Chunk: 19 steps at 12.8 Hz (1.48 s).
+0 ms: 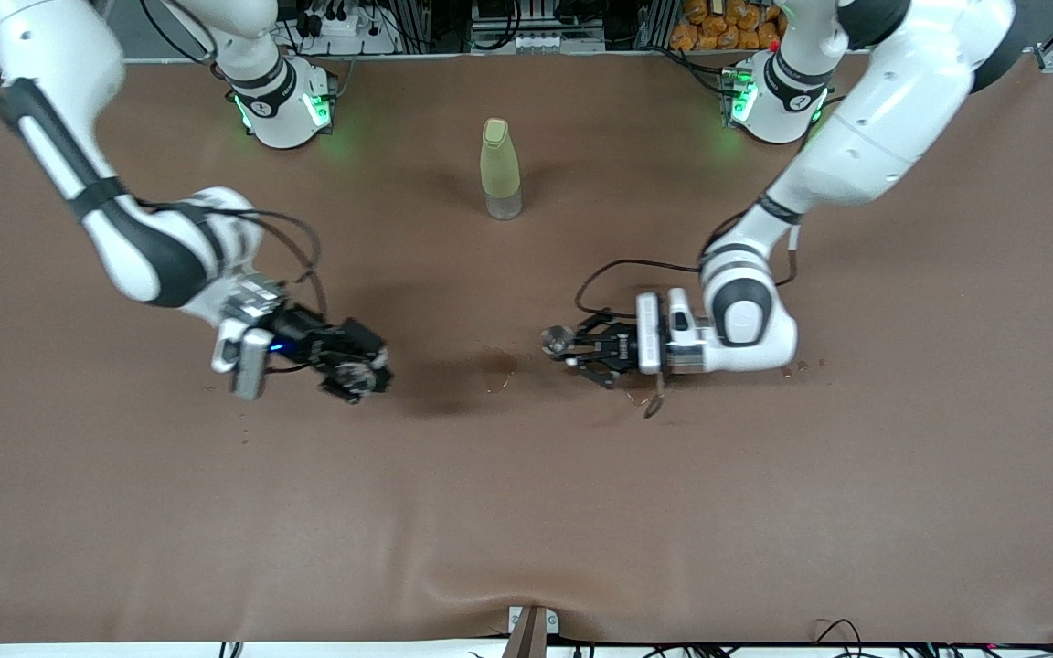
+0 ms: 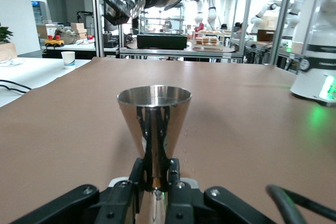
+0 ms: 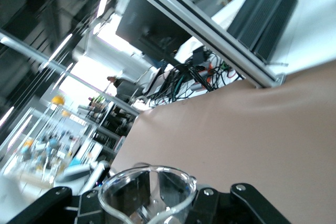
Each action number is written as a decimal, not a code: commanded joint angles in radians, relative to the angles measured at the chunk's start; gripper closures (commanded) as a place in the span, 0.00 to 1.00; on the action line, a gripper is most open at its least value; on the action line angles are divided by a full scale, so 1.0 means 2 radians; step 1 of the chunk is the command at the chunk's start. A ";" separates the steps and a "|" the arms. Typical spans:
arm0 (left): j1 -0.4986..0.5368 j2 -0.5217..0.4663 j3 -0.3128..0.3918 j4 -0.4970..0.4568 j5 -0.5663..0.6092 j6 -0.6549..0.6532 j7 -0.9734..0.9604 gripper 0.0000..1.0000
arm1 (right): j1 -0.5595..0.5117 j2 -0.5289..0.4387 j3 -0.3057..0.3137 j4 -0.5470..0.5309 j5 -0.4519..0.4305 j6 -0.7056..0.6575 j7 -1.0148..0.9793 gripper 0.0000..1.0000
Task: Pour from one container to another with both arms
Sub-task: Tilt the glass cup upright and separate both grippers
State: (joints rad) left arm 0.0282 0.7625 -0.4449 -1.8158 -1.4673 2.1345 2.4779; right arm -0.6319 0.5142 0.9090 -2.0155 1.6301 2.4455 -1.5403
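Left jaws: closed on the waist of a polished steel double-cone measuring cup [image 2: 154, 124]; the left gripper [image 1: 572, 345] hangs low over the tabletop, right of centre in the front view, cup held upright with its mouth up.
Right jaws: closed around a small clear glass cup [image 3: 148, 191]; the right gripper [image 1: 355, 370] is left of centre in the front view, over the tabletop, wrist turned so the glass looks tilted.
Gap: the two grippers are well apart, with a dark damp-looking patch [image 1: 472, 370] on the brown cloth-covered tabletop [image 1: 526, 512] between them.
Risk, alignment: the vessels are being moved apart; both mouths are small, so a slight offset in a pour would likely send liquid onto the cloth.
Risk, grip: the steel cup is pinched only at its narrow waist; it may swivel in the jaws when tipped.
Risk, glass: smooth and held near the rim; it could slip if tilted further.
Risk, contents: cannot tell whether either vessel holds liquid.
Risk, cables: black cables [image 1: 609, 270] loop close by the left wrist and might snag as it rotates.
Arms: two large white jointed arms with dark joint bands, bases at the top edge of the front view.
Bystander: a pale yellow-green bottle [image 1: 500, 169] stands upright at upper centre, clear of both grippers.
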 commanded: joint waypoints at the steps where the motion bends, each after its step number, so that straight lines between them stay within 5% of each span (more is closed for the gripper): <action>1: 0.065 -0.056 -0.002 -0.060 0.066 -0.047 -0.006 1.00 | -0.035 0.015 -0.061 0.004 -0.139 -0.101 -0.007 1.00; 3: 0.129 -0.064 -0.003 -0.071 0.131 -0.107 -0.011 1.00 | -0.035 0.015 -0.129 0.026 -0.239 -0.185 -0.030 1.00; 5: 0.194 -0.071 -0.002 -0.075 0.193 -0.167 -0.014 1.00 | -0.035 0.020 -0.199 0.048 -0.286 -0.269 -0.088 1.00; 10: 0.322 -0.069 0.001 -0.072 0.301 -0.230 -0.014 1.00 | -0.036 0.089 -0.292 0.094 -0.325 -0.342 -0.284 1.00; 13: 0.388 -0.045 0.002 -0.054 0.335 -0.234 -0.013 1.00 | -0.038 0.148 -0.332 0.122 -0.323 -0.364 -0.411 1.00; 16: 0.398 -0.006 0.033 -0.031 0.340 -0.237 -0.013 1.00 | -0.060 0.214 -0.339 0.187 -0.325 -0.449 -0.456 1.00; 19: 0.398 0.030 0.035 -0.009 0.341 -0.237 -0.008 1.00 | -0.076 0.220 -0.349 0.185 -0.333 -0.492 -0.485 1.00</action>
State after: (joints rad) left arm 0.8277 0.7746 -0.3686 -1.8858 -0.8022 1.6844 2.4642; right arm -0.7515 0.9318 0.2028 -1.6743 0.9930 1.5157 -2.4766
